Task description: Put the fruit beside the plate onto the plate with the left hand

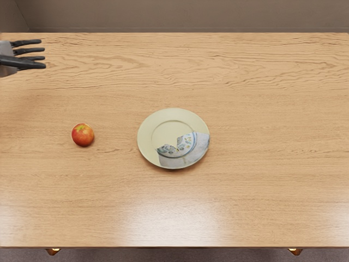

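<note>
Apple, red with a yellowish patch near its top, lies in the head view on the wooden desk, in the left half and a little below mid-height. It rests directly on the wood, to the left of the plate, with a clear strip of bare desk between the two. The plate is round and pale cream, with a raised rim and a blue-grey patterned patch across its lower right part; nothing lies on it. The left hand enters at the upper left corner, well apart from the apple and nearer the far edge of the desk. Its dark fingers are stretched out straight, pointing right, slightly apart from one another and holding nothing. A plain brownish wall runs behind the desk.
</note>
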Robot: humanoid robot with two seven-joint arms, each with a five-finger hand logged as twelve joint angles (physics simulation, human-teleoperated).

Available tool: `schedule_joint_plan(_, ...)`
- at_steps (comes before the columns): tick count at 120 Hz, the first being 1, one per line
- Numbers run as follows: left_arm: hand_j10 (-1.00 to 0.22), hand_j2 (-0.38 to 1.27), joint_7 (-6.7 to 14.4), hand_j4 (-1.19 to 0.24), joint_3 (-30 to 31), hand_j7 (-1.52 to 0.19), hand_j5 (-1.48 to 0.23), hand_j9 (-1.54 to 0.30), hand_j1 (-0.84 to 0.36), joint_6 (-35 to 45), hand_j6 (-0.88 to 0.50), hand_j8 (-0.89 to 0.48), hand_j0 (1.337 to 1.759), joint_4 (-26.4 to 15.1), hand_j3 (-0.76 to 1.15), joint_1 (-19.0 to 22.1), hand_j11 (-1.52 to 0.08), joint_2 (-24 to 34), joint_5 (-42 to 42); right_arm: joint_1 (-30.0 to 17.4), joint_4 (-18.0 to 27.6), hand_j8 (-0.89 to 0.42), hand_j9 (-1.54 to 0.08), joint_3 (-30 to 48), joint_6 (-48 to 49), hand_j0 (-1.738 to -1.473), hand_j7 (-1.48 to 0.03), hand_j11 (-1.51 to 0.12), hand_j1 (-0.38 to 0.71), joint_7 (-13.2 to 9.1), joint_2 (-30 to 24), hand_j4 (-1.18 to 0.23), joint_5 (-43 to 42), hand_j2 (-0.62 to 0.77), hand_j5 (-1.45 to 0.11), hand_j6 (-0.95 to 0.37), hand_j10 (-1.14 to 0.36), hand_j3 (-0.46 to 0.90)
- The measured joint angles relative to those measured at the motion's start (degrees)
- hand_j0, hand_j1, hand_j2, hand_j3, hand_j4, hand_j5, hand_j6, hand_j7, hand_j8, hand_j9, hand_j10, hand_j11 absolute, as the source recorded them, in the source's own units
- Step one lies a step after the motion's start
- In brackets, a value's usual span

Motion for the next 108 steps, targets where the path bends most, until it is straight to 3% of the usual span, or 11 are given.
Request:
schedule_joint_plan(24,-0.24,0.05,-1.2,-0.24,-0.1,-0.31,-0.31,-0.31,0.06,0.0,-0.24,-0.24,1.658,-0.3,0.00,-0.3,-0.31,0.7,0.3,-0.5,-0.1,-0.04,-0.05,-0.3,0.1,-1.658,-0.05,-0.05,-0.31,0.1,0.0,-0.04,-0.1,-0.01,-0.05,-0.04,-0.04,0.00)
schedule_joint_plan(36,-0.24,0.05,-1.2,-0.24,0.0,-0.31,-0.31,-0.31,0.06,0.0,-0.24,-0.24,1.658,-0.6,0.00,-3.1,-0.31,1.9,0.7,-0.6,-0.1,-0.04,-0.05,-0.3,0.1,-1.658,-0.05,-0.05,-0.31,0.1,0.0,-0.04,-0.1,-0.01,-0.05,-0.04,-0.04,0.00)
schedule_joint_plan(53,-0.24,0.05,-0.9,-0.24,1.2,-0.31,-0.31,-0.31,0.06,0.0,-0.24,-0.24,1.658,-5.2,0.00,-3.5,-0.31,5.5,1.2,-0.7,-0.1,-0.04,-0.05,-0.3,0.1,-1.658,-0.05,-0.05,-0.31,0.1,0.0,-0.04,-0.2,-0.01,-0.05,-0.04,-0.04,0.00)
schedule_joint_plan(60,-0.24,0.05,-0.8,-0.24,4.3,-0.31,-0.31,-0.31,0.06,0.0,-0.24,-0.24,1.658,-7.5,0.00,-5.9,-0.31,8.8,1.1,-0.7,-0.1,-0.04,-0.05,-0.3,0.1,-1.658,-0.05,-0.05,-0.31,0.1,0.0,-0.04,-0.2,-0.01,-0.05,-0.04,-0.04,0.00)
schedule_joint_plan(67,-0.24,0.05,-0.9,-0.24,7.8,-0.31,-0.31,-0.31,0.06,0.0,-0.24,-0.24,1.658,-11.3,0.00,-8.3,-0.31,12.3,0.9,-0.7,-0.1,-0.04,-0.05,-0.3,0.1,-1.658,-0.05,-0.05,-0.31,0.1,0.0,-0.04,-0.2,-0.01,-0.05,-0.04,-0.04,0.00)
schedule_joint_plan(74,-0.24,0.05,-0.9,-0.24,11.4,-0.31,-0.31,-0.31,0.06,0.0,-0.24,-0.24,1.658,-18.0,0.00,-10.2,-0.31,16.5,0.8,-0.7,-0.1,-0.04,-0.05,-0.3,0.1,-1.658,-0.05,-0.05,-0.31,0.1,0.0,-0.04,-0.2,-0.01,-0.05,-0.04,-0.04,0.00)
schedule_joint_plan(85,-0.24,0.05,-1.0,-0.24,16.1,-0.31,-0.31,-0.31,0.06,0.0,-0.24,-0.24,1.658,-27.8,0.00,-12.9,-0.31,18.2,0.9,-0.7,-0.1,-0.04,-0.05,-0.3,0.1,-1.658,-0.05,-0.05,-0.31,0.1,0.0,-0.04,-0.2,-0.01,-0.05,-0.04,-0.04,0.00)
schedule_joint_plan(96,-0.24,0.05,-1.1,-0.24,18.9,-0.31,-0.31,-0.31,0.06,0.0,-0.24,-0.24,1.658,-34.7,0.00,-13.6,-0.31,18.3,1.2,-0.7,-0.1,-0.04,-0.05,-0.3,0.1,-1.658,-0.05,-0.05,-0.31,0.1,0.0,-0.04,-0.2,-0.01,-0.05,-0.04,-0.04,0.00)
schedule_joint_plan(108,-0.24,0.05,-1.1,-0.24,26.1,-0.31,-0.31,-0.31,0.06,0.0,-0.24,-0.24,1.658,-40.5,0.00,-20.9,-0.31,18.6,1.3,-0.7,-0.1,-0.04,-0.05,-0.3,0.1,-1.658,-0.05,-0.05,-0.31,0.1,0.0,-0.04,-0.2,-0.01,-0.05,-0.04,-0.04,0.00)
